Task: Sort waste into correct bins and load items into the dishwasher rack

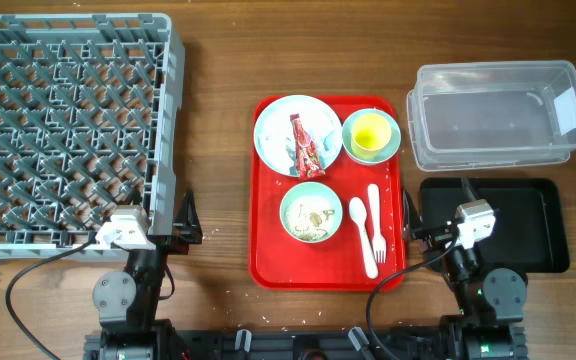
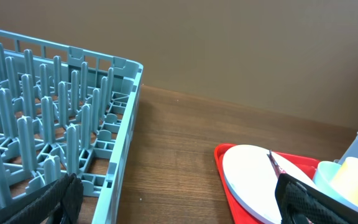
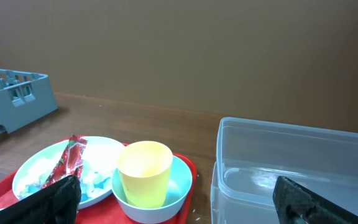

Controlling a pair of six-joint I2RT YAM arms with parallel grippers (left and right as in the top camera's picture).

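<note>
Left gripper (image 1: 187,220) by dishwasher rack (image 1: 168,100), right gripper (image 1: 411,222) by black tray (image 1: 528,225); both jaws spread wide. Overhead alone shows spoon (image 1: 364,240), fork (image 1: 375,218) (2 utensils, on red tray (image 1: 268,250)). Right wrist: yellow cup (image 3: 144,171) upright in bowl (image 3: 182,182), clear tub (image 3: 291,149) beside.

**Two black arms, white blocks at the wrists**

Both arms are mostly black. On the left arm (image 1: 133,272), a boxy white camera block (image 1: 123,230) sits right behind the hand, and a round grey joint housing (image 1: 115,293) lies further back from it. The right arm (image 1: 480,268) matches it, with its own white block (image 1: 475,220) and grey disc (image 1: 503,290). A thin black cable (image 1: 28,272) curves away behind the left hand, and a second one (image 1: 373,295) loops beside the right. Seen from the wrists, the left gripper (image 2: 178,186) has dark matte fingers (image 2: 58,200) with a rough, woven-looking surface. The right gripper (image 3: 176,186) has fingers (image 3: 55,200) of the same kind
</note>
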